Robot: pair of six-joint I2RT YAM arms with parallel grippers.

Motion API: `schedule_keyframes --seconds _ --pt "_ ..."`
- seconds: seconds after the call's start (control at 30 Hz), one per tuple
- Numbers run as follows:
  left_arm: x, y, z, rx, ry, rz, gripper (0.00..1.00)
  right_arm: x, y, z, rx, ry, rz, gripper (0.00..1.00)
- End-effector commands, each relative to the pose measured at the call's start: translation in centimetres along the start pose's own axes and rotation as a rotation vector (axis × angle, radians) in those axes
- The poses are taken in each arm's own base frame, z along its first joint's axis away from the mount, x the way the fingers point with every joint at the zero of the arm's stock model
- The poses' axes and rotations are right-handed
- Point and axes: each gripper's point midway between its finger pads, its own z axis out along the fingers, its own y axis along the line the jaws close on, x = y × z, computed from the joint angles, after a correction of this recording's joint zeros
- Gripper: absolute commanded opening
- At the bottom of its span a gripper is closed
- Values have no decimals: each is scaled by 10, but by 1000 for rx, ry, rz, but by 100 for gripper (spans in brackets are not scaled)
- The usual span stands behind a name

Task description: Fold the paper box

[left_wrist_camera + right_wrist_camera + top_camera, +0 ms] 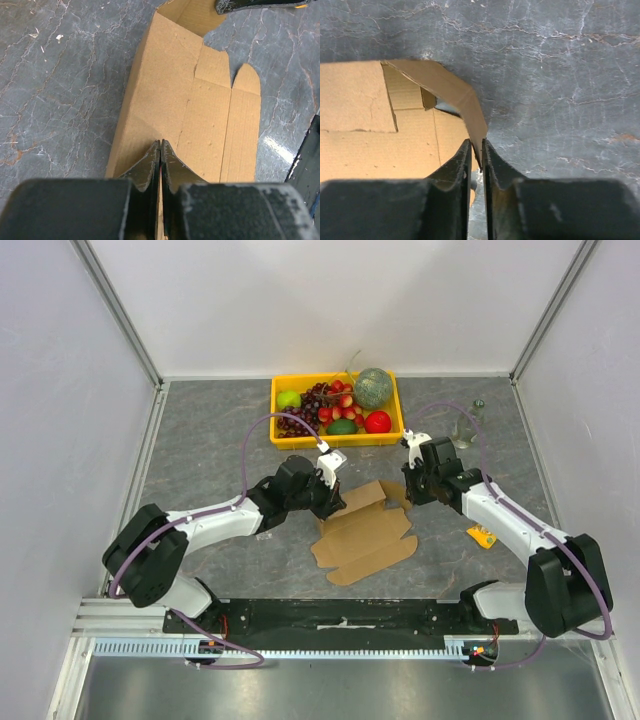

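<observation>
No writing I can read, box (pixel 362 532) plain and unprinted, no labels, numbers or signs anywhere.

The left pincer (pixel 160 145) hides the near edge of the paper box (pixel 200 110).

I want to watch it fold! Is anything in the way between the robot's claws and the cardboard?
Nothing visible is. The left gripper is shut, empty, over the box, and the right gripper pinches a bent flap. The crate sits farther back, apart from the box.
</observation>
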Motion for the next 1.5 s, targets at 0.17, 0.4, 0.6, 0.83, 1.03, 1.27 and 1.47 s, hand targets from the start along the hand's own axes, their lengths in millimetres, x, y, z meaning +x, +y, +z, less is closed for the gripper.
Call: schedule_keyframes --seconds 0.17,0.4,0.6,0.83,1.03,1.27,1.47 --pt "-15 4 -10 -53 -19 1 12 -44 7 -11 -34 -120 -41 6" --pt "-19 5 -12 -63 -29 3 17 -59 11 -19 -42 -134 -73 5" --pt "-20 6 -13 -67 -33 4 20 -62 20 -21 -79 -104 -62 5" --pt "-19 5 -12 -66 -31 3 22 -64 30 -26 -109 -81 -74 5" --pt "-20 5 -13 -66 -35 2 23 -64 37 -27 -137 -80 -71 5" --pt "-59 -2 -39 -87 -135 23 29 -54 21 -20 -56 -69 -82 3" --pt "-97 -20 -67 -49 -251 26 32 -42 16 -8 -34 -56 -82 0"
